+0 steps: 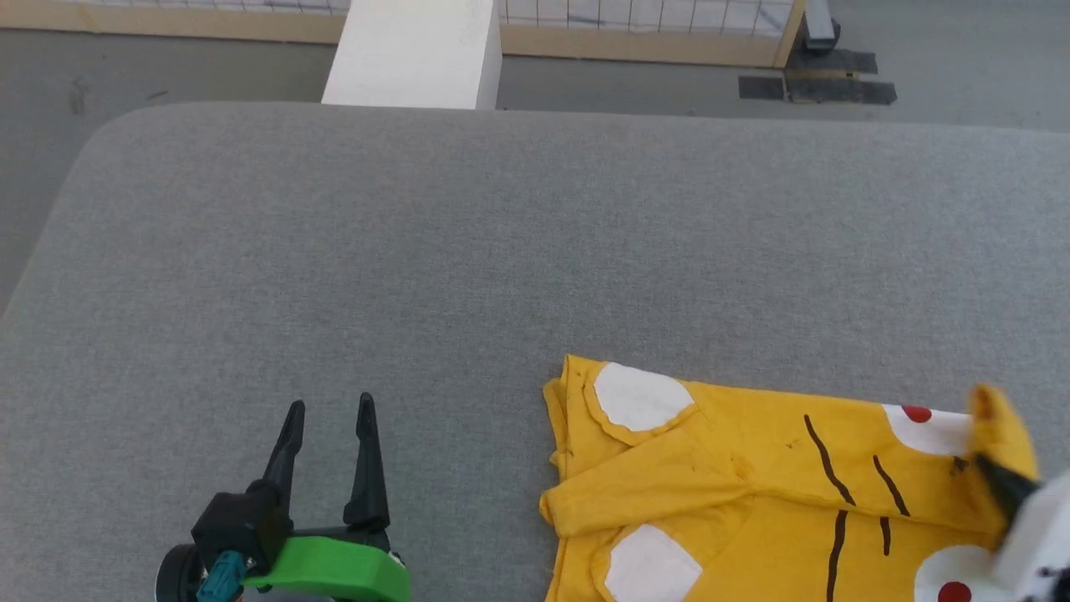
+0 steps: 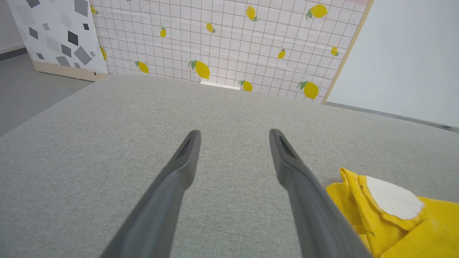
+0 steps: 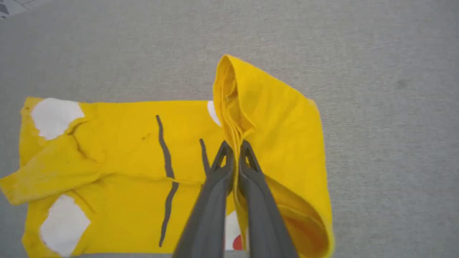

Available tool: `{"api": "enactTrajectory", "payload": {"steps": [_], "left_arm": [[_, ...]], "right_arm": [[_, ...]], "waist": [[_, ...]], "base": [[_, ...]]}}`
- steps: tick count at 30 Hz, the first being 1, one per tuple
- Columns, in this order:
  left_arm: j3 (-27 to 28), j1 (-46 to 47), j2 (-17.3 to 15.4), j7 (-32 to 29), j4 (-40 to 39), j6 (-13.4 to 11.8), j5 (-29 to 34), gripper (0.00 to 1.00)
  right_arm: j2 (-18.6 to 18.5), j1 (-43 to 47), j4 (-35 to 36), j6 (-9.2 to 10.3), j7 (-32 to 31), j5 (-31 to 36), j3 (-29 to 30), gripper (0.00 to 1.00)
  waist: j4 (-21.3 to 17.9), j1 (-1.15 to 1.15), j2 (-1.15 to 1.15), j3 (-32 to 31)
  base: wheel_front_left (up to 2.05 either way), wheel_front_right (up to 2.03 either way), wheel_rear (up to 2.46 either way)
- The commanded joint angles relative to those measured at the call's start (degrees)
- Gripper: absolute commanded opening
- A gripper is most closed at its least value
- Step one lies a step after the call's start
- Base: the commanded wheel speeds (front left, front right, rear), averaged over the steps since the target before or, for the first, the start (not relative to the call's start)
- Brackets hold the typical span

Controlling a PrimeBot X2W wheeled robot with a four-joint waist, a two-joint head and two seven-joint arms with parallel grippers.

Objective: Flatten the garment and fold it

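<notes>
Garment (image 1: 752, 485) on table (image 1: 418, 251), near right

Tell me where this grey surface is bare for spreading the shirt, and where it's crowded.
Bare: the grey surface from its far edge down to the garment, and the left half around the open left gripper. Crowded: the near right corner, where the garment lies and the right gripper is shut on a raised fold.

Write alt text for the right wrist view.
The right pincer is shut on a raised fold of the yellow T-shirt, holding it up off the grey surface. The rest lies spread toward the view's left, showing white patches and dark stripes.
</notes>
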State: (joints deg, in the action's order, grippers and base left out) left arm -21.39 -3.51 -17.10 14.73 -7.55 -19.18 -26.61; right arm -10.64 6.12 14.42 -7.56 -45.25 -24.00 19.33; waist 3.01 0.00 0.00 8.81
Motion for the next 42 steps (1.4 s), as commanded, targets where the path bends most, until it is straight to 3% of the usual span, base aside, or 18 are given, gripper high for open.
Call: {"api": "enactTrajectory", "payload": {"steps": [1,7,14,25,33,34,35,36,40,42], "left_arm": [[0.1,-0.5,0.0,0.3,0.3,0.4,-0.2,1.00],[0.2,-0.6,-0.6,0.2,0.6,1.1,-0.7,1.00],[-0.1,-0.1,-0.4,0.2,1.3,1.8,-1.3,1.00],[0.1,1.0,0.8,0.2,1.9,2.7,-1.5,1.00],[0.1,2.2,2.8,0.3,3.9,4.0,-1.4,1.00],[0.2,2.3,3.0,0.3,4.2,4.2,-1.3,1.00],[0.2,2.4,3.2,0.3,4.4,4.4,-1.2,1.00],[0.3,2.4,3.4,0.3,4.7,4.6,-1.2,1.00],[0.8,2.2,3.5,0.3,5.4,5.2,-1.0,1.00],[1.2,1.7,3.3,0.3,5.6,5.6,-1.0,1.00]], "right_arm": [[0.9,0.6,1.7,0.08,-1.0,-0.9,-2.6,0.00],[2.0,-2.0,5.0,0.08,-2.9,-2.2,-14.3,0.00],[3.2,-8.8,1.2,0.08,-0.2,-2.8,-23.6,0.00],[6.8,-17.3,-12.6,0.08,4.7,-0.8,-35.2,0.00],[7.7,-21.7,-28.0,0.08,10.2,4.2,-36.2,0.00],[7.7,-22.2,-30.1,0.08,10.9,4.7,-36.3,0.13],[7.7,-22.6,-31.4,0.08,11.6,4.9,-36.6,0.65],[7.7,-23.1,-32.9,0.08,12.7,5.0,-36.8,1.00],[7.7,-24.6,-34.6,0.08,14.5,3.1,-38.8,1.00],[7.3,-24.1,-28.8,0.08,14.6,1.7,-37.5,1.00]], "waist": [[0.6,0.00,0.00,-0.8],[1.6,0.00,0.00,-1.2],[3.3,0.00,0.00,-1.4],[5.9,0.00,0.00,0.5],[7.6,0.00,0.00,1.2],[7.8,0.00,0.00,1.1],[7.9,0.00,0.00,0.9],[8.0,0.00,0.00,0.7],[7.9,0.00,0.00,-0.2],[7.1,0.00,0.00,-1.1]], "base": [[0.00,0.00,0.00],[0.00,0.00,0.00],[0.00,0.00,0.00],[0.00,0.00,0.00],[0.00,0.00,0.00],[0.00,0.00,0.00],[0.00,0.00,0.00],[0.00,0.00,0.00],[0.00,0.00,0.00],[0.00,0.00,0.00]]}}
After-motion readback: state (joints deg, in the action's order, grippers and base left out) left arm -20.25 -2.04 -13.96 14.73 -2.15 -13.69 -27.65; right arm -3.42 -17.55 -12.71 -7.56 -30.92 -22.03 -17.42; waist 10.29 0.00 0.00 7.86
